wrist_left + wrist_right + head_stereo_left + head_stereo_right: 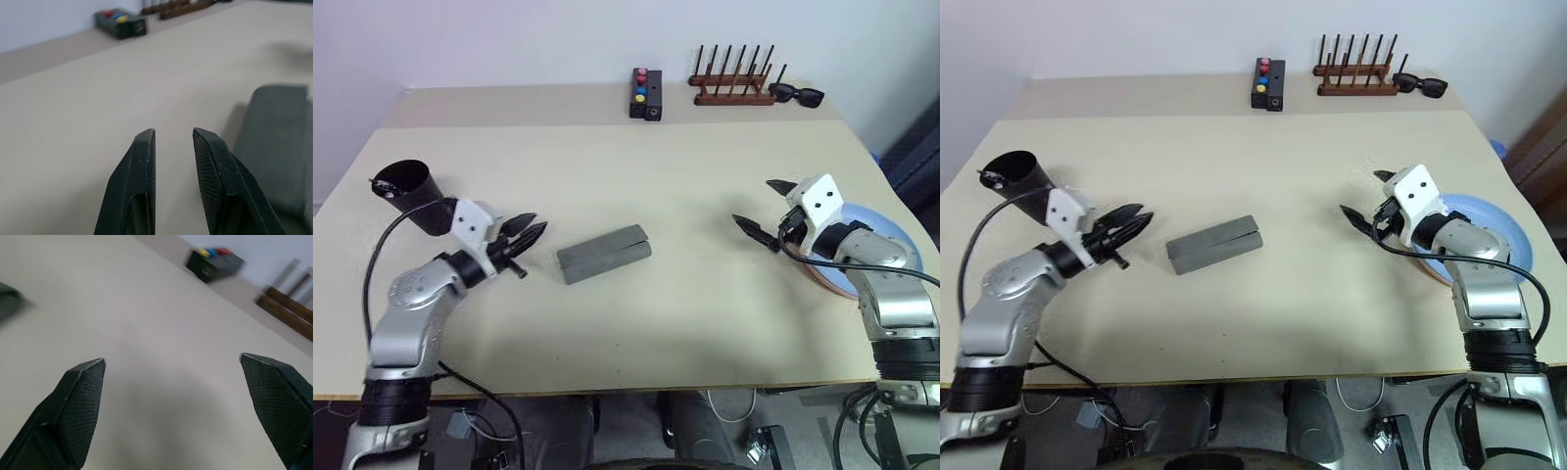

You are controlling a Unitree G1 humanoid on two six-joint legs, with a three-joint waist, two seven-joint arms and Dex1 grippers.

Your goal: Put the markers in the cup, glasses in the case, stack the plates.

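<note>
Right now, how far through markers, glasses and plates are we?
Mostly finished, it looks. The light blue plate sits on the pink plate beside the right gripper, which is open and empty. The grey hard-shell case lies closed mid-table; the glasses are outside it, beside the peg rack. The tall black cup shows something at its rim, likely markers. The left gripper holds nothing. The glasses are still left loose.

One grey glasses case (604, 253), one black cup (411, 194), two stacked plates (891, 233), light blue over pink, one black button box (646, 94), one wooden peg rack (734, 83), one pair of black sunglasses (797, 94), two grippers, left gripper (530, 233), right gripper (766, 208)
</note>
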